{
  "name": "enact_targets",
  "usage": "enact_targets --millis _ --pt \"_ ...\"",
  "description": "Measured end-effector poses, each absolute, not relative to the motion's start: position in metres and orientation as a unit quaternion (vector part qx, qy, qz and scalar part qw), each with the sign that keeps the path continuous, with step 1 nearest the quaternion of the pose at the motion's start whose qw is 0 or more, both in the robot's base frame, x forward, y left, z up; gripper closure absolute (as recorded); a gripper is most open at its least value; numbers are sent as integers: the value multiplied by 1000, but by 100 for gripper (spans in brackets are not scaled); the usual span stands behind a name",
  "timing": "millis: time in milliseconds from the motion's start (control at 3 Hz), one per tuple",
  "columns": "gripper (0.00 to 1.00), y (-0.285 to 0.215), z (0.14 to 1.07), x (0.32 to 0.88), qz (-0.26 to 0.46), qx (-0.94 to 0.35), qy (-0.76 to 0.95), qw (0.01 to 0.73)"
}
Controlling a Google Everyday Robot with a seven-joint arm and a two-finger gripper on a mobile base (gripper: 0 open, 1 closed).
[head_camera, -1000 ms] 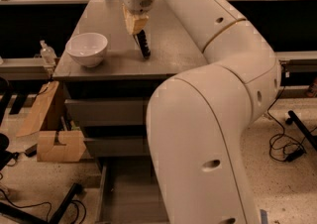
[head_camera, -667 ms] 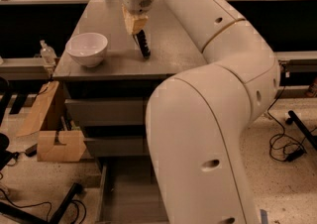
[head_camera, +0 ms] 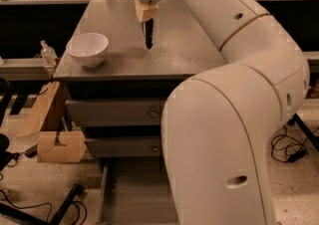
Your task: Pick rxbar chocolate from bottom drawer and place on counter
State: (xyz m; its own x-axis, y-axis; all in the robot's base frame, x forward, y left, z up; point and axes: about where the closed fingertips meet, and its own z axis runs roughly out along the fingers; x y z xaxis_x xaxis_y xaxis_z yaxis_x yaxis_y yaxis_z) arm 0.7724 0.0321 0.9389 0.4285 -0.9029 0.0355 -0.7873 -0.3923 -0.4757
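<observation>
Camera view: end effector clamped on chocolate bar, held upright over bench near bowl; lower until bar's end touches, then release gently so it tips flat, well away from the edge.

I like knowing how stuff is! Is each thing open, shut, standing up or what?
bottom drawer: pulled open.
two upper drawers: shut.
white bowl: upright on the counter.
pincer: pointing down over the counter.
rxbar chocolate: held upright in the pincer.
</observation>
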Motion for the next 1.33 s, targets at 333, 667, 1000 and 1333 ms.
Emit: enact_targets --millis 333,667,1000,1333 --pt "100 -13 987 800 -216 -789 526 234" --pt "100 -26 1019 827 -256 -772 516 269" --pt "100 -23 1029 847 -261 -760 506 313" --pt "83 -22 1032 849 -263 -757 506 318"
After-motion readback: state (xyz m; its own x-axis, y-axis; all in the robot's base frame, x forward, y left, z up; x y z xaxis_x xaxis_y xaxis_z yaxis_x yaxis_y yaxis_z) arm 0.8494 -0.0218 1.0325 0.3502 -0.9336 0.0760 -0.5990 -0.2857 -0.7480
